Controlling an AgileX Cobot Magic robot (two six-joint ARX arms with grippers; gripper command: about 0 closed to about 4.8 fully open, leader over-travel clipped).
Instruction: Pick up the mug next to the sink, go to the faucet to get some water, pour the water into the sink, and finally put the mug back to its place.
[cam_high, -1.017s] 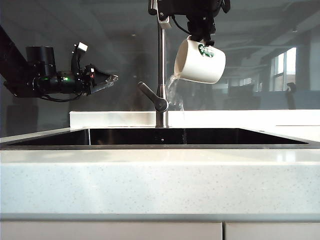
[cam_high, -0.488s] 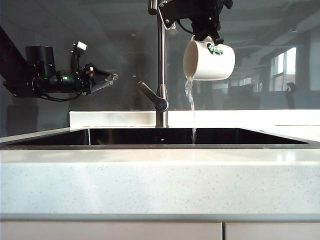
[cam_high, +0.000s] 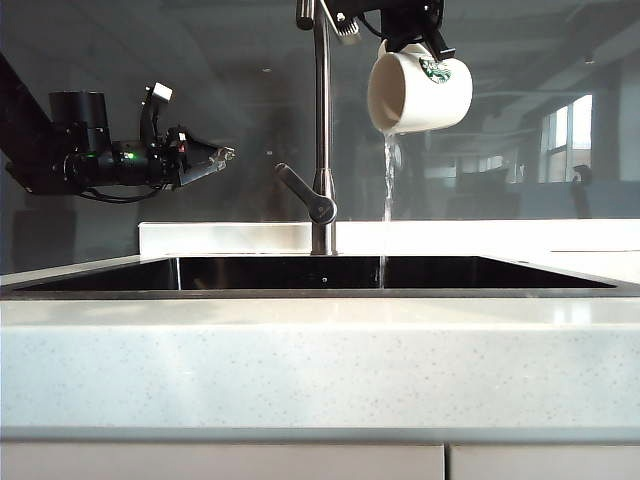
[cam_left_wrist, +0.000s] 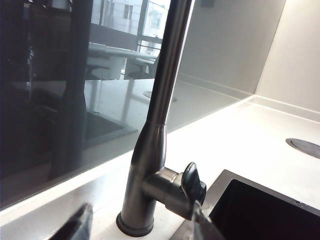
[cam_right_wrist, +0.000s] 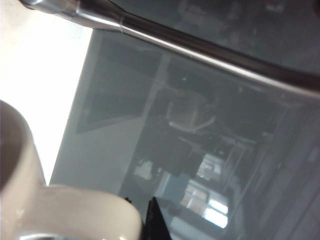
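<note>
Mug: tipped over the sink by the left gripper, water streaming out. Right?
Wrong gripper. The right gripper holds the tipped mug, water streaming into the sink; the left gripper hangs open by the faucet. Exterior view shows it.

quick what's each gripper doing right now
Left gripper: open, empty, hanging left of the faucet.
Right gripper: shut on the mug, tipped, pouring water into the sink.

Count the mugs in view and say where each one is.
1: a white ceramic mug with a green round logo, tipped on its side in the right claw above the dark recessed sink, beside the steel gooseneck faucet. No other shows.
</note>
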